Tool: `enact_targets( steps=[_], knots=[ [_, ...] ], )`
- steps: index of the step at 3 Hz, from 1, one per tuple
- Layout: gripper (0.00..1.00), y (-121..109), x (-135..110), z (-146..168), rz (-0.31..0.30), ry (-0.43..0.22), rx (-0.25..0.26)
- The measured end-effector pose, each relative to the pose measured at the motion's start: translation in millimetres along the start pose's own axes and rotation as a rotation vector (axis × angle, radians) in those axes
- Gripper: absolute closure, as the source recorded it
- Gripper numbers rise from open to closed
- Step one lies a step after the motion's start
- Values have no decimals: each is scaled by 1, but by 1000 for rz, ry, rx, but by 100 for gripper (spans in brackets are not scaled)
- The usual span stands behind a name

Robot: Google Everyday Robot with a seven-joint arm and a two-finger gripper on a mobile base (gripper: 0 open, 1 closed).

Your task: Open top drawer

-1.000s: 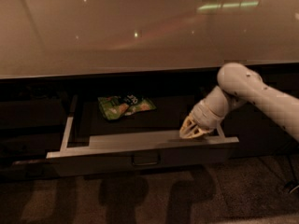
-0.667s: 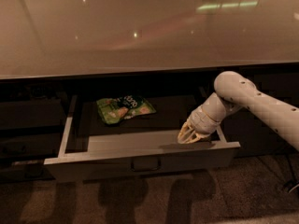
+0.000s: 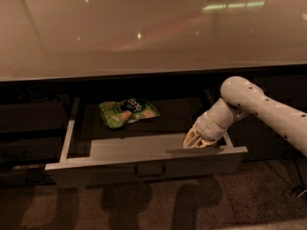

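Compared with a second ago, the top drawer (image 3: 120, 166) has slid further out towards the room. The gripper (image 3: 197, 139) has come down and forward with it.

There is only the one camera view. In it the drawer stands well open under the pale countertop (image 3: 144, 32), with its left rail (image 3: 68, 135) bared and its loop handle (image 3: 150, 169) untouched at the middle of the front. The gripper sits inside the drawer, against the back of the front panel near the right end. Whether it is open or closed, I cannot tell. A green snack bag (image 3: 128, 112) lies towards the back, well apart from it.

The pull comes from far off centre, so I would worry that the drawer could twist and bind on its rails. The gripper could also ride up over the panel's top edge and lose the drawer. A hard tug at the end of travel might jolt the bag forward.

The panel's lip hides the actual contact. The back of the drawer and the fronts beside it are lost in shadow. The arm (image 3: 268, 111) runs out of view on the right.
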State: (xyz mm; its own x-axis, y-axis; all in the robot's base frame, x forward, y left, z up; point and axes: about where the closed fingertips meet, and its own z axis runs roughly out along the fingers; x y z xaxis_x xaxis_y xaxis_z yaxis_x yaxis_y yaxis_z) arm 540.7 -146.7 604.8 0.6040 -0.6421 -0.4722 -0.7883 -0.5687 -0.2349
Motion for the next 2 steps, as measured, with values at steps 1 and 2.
enact_targets(
  steps=[1, 2],
  knots=[
    [58, 6, -3, 6, -4, -19, 3],
    [34, 36, -14, 20, -7, -48, -1]
  ],
)
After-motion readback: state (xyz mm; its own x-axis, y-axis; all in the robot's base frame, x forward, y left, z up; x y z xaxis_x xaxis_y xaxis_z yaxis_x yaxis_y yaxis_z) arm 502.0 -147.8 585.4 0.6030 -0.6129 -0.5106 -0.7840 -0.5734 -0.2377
